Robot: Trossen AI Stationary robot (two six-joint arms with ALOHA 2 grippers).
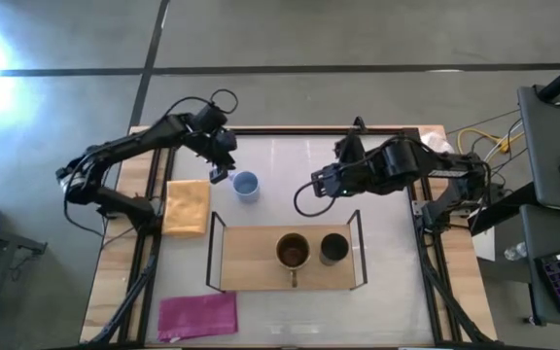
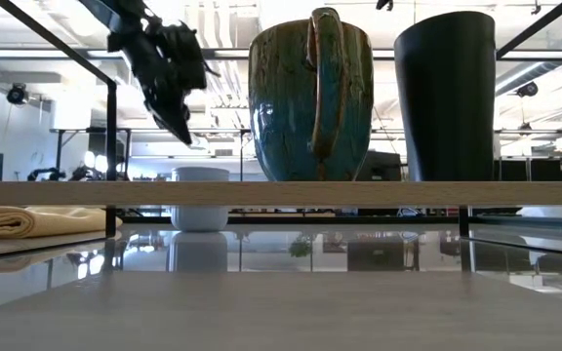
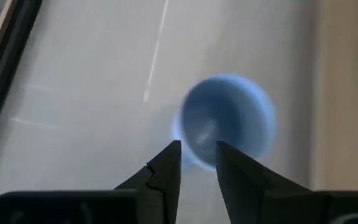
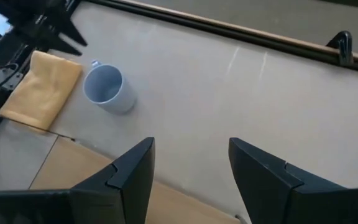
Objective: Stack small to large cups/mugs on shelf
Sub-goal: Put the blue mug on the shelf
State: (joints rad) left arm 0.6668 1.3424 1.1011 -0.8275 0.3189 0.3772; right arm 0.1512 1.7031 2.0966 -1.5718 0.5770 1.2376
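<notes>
The light blue mug (image 1: pixel 246 185) stands upright on its base on the table, behind the shelf (image 1: pixel 251 277); it also shows in the low view (image 2: pixel 200 200) and the right wrist view (image 4: pixel 107 89). The brown mug (image 1: pixel 293 251) and the black mug (image 1: pixel 333 249) stand side by side on the shelf board (image 2: pixel 281 192). My left gripper (image 1: pixel 220 173) hovers above and just left of the blue mug (image 3: pixel 229 121), its fingers a narrow gap apart and empty. My right gripper (image 1: pixel 317 187) is open and empty over the table, right of the blue mug.
A folded yellow cloth (image 1: pixel 188 207) lies left of the shelf, and a pink cloth (image 1: pixel 197 314) lies near the front left. Black wire uprights (image 1: pixel 214 251) stand at both ends of the shelf. The blue mug stands between the two grippers.
</notes>
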